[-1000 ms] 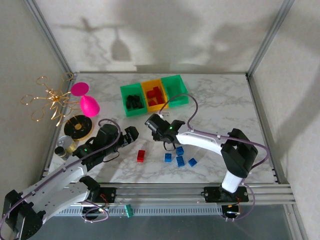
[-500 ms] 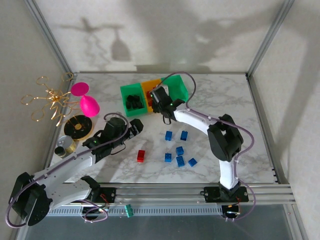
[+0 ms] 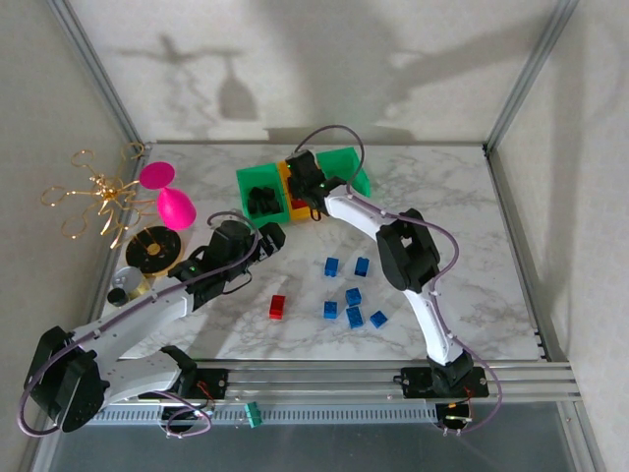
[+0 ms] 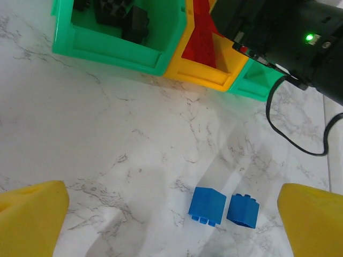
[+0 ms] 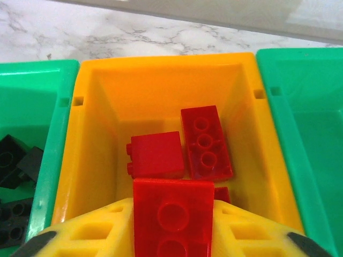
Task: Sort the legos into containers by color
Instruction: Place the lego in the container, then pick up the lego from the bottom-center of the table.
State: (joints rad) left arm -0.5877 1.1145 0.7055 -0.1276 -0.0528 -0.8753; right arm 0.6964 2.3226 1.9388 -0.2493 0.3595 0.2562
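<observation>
From above, a white marble-patterned table (image 3: 462,226) sits inside an aluminium frame (image 3: 518,93). The plain off-white walls behind it are crossed by soft shadows. The containers (image 3: 246,182) stand in a row near the far edge. The right gripper (image 3: 307,189) hangs over the orange-yellow bin (image 3: 293,211), and the left gripper (image 3: 267,239) is above bare marble nearer the front. One loose red lego (image 3: 277,307) and six blue legos (image 3: 353,296) lie scattered on the marble. A pink goblet toy (image 3: 169,202), a gold wire ornament (image 3: 98,197) and a black-and-gold disc (image 3: 155,248) crowd the left side.

On the left wrist camera, the yellow fingers (image 4: 32,214) are spread wide with nothing between them. Two blue legos lie just beside each other on the veined surface. Black legos (image 4: 120,16) fill the nearest green bin (image 4: 107,51).

On the right wrist camera, the fingers (image 5: 91,233) are opening on both sides of a red brick (image 5: 172,214) above the orange-yellow bin. More red legos (image 5: 205,142) lie on the bin's floor.
</observation>
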